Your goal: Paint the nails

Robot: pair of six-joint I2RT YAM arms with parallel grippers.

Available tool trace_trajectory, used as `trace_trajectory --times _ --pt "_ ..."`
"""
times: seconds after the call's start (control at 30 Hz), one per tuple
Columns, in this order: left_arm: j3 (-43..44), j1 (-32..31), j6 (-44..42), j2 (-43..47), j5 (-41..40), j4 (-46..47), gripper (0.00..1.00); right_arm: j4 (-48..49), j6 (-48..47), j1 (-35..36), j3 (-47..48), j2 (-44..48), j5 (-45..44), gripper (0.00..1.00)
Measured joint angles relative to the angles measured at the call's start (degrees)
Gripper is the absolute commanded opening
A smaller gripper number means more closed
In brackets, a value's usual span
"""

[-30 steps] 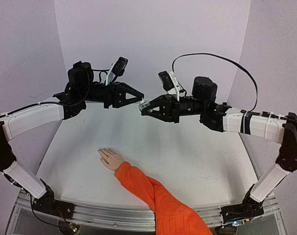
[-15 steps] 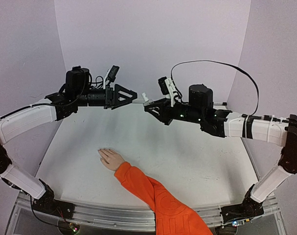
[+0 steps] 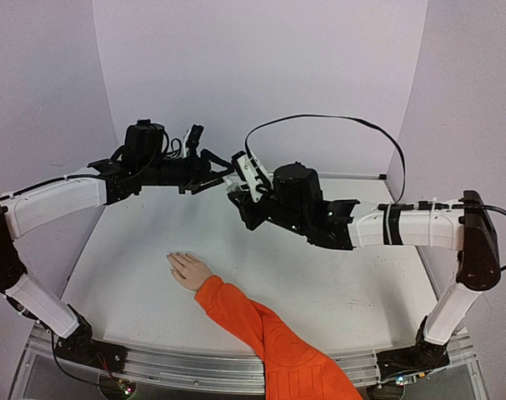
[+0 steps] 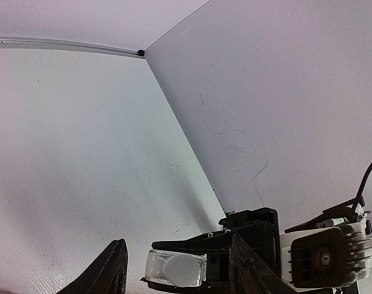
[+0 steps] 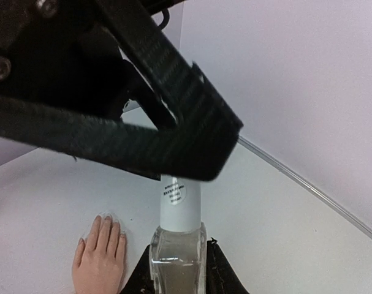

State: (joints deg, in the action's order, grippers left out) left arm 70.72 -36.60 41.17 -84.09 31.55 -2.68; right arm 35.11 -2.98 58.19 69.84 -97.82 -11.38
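right tool grasping a small clear bottle, left tool released and straddling its white cap, which it should pinch squarely before unscrewing; the nails rest on the bench below both tools.

table: white | on it: pale hand lying flat | orange sleeve at near edge

Hand: on the table, left of centre, sleeve running to the near edge.
Bottle: above the far half, in the right gripper, cap end between the left gripper's 2 fingers.
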Motion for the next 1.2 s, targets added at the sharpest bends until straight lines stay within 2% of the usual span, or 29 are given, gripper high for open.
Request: trace_trajectory --times 0.13,0.4,0.47,0.57,0.67,0.8,1.0,1.07,1.13,1.17,1.2 --pt "0.6 -0.2 1.0 -2.4 -0.7 -0.5 0.41 0.2 -1.5 0.1 1.4 -1.5 -2.3 0.0" --pt "3.1 -0.7 0.2 -4.7 -2.3 -1.7 0.06 0.5 -3.7 0.1 3.0 -3.3 -4.3 0.0" --pt "3.7 -0.7 -0.9 -4.9 -2.1 -1.8 0.0 0.9 -3.8 0.0 3.0 -3.3 -3.9 0.0" --pt "4.2 -0.6 -1.9 -5.1 -1.6 -1.9 0.0 1.5 -3.7 -0.9 2.8 -3.1 -1.1 0.0" --pt "4.4 -0.5 -3.6 -5.2 0.0 -1.9 0.0 1.6 -2.3 -3.6 1.5 -1.6 7.8 0.0" --pt "5.8 -1.3 -7.7 -5.2 5.0 -0.8 0.0 1.6 2.6 -9.1 -0.1 1.6 27.1 0.0" --pt "7.3 -5.1 -23.8 -2.2 18.1 2.0 0.0 1.9 11.3 -14.9 0.1 5.2 61.7 0.0" --pt "7.3 -7.3 -28.3 -0.1 21.0 2.3 0.0 2.8 14.0 -14.7 0.3 6.3 69.9 0.0" --pt "7.3 -9.4 -31.2 1.4 22.2 3.0 0.0 3.5 15.7 -14.0 0.3 7.7 74.1 0.0" --pt "7.3 -10.0 -31.9 1.8 22.3 3.3 0.06 3.5 16.2 -13.6 0.2 8.3 74.8 0.0" --pt "7.3 -10.6 -32.2 2.2 22.2 3.7 0.17 3.8 16.6 -13.2 -0.2 9.2 74.8 0.0"
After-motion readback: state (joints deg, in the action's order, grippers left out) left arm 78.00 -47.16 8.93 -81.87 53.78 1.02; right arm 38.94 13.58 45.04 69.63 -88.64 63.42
